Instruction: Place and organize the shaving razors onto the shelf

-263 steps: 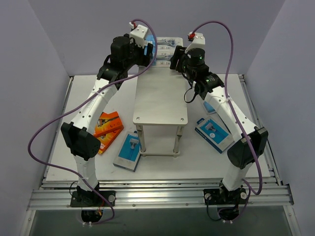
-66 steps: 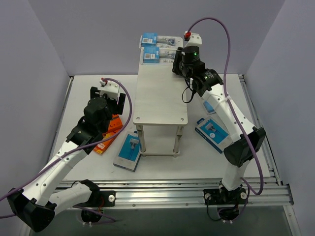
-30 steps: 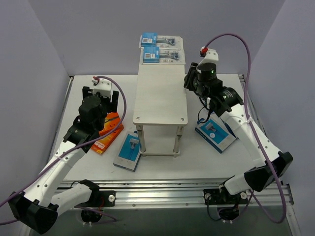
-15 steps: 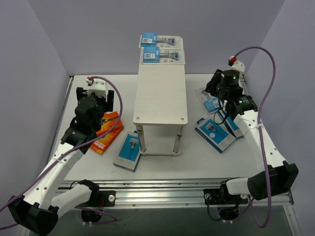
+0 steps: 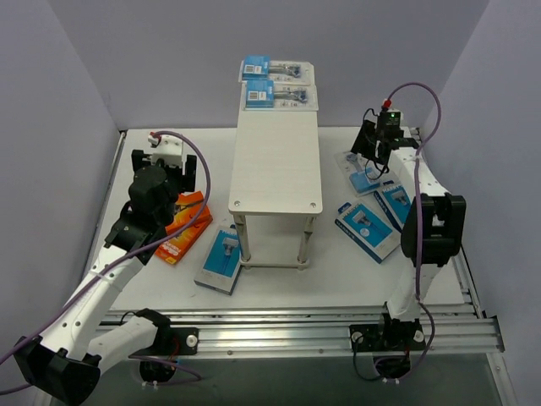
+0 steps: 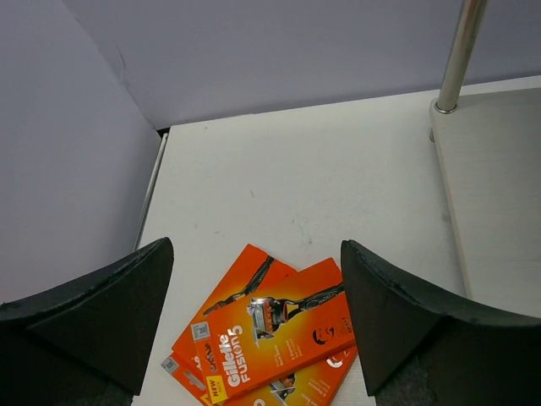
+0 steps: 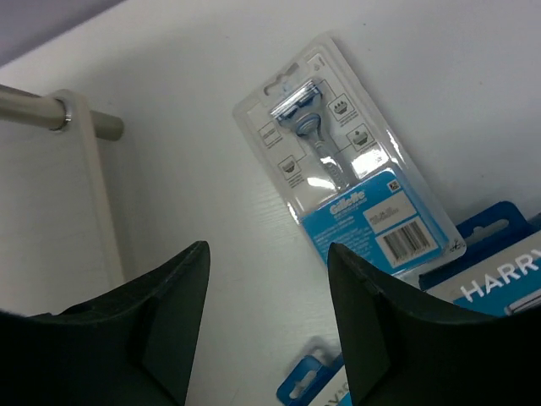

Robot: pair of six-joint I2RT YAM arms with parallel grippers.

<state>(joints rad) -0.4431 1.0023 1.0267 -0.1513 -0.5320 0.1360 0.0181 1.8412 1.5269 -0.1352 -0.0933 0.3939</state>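
Note:
The shelf [image 5: 275,169] stands mid-table with two clear blister packs [image 5: 280,83] at the far end of its top. My left gripper [image 5: 169,165] is open and empty, hovering over a stack of orange razor boxes [image 5: 182,224]. These boxes lie between and just beyond its fingers in the left wrist view [image 6: 270,338]. My right gripper [image 5: 369,145] is open and empty above a blister pack with a blue card [image 5: 363,175] on the table. That pack lies just ahead of it in the right wrist view [image 7: 351,186].
Flat blue-and-white boxes lie right of the shelf [image 5: 368,230] [image 5: 395,203] and at its front left [image 5: 221,260]. One box edge [image 7: 499,271] lies beside the blister pack. A shelf leg [image 6: 461,51] and the lower tier [image 6: 499,194] are right of the left gripper. Walls enclose three sides.
My right arm has swung away from the shelf's far end to the right and now hovers over the blister pack on the table. The left gripper has moved from the shelf's far end to above the orange boxes.

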